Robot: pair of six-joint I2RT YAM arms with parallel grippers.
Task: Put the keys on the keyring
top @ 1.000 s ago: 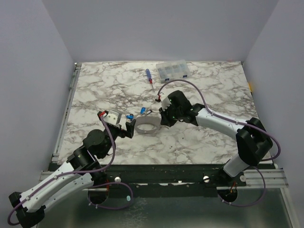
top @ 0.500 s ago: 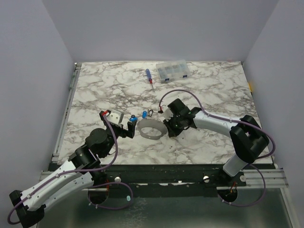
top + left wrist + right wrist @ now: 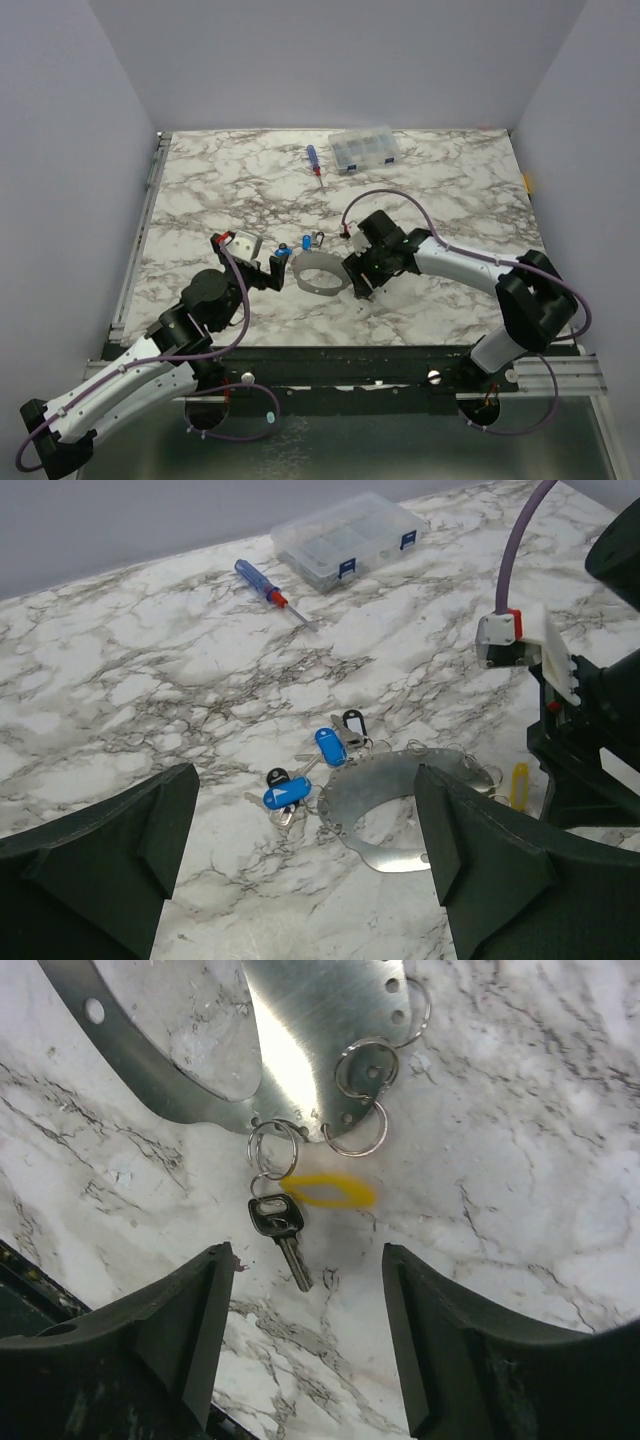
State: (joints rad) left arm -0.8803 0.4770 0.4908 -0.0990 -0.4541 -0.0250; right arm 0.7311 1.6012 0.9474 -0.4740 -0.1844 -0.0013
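While hovering over the marble table (image 3: 150, 680), hold nothing: left gripper (image 3: 305, 790) with fingers wide apart, right gripper (image 3: 305, 1260) likewise spread. Between them, flat on the marble, the keyring (image 3: 395, 858), blue and black keys (image 3: 330, 746) at its far-left rim, a yellow key (image 3: 330, 1192) just beside its right edge.

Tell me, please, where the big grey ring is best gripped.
Take the ring by its near band in the left wrist view: no keys show there; blue keys sit far left, a yellow tag right. It lies flat, so probably come from above, one finger inside the hole.
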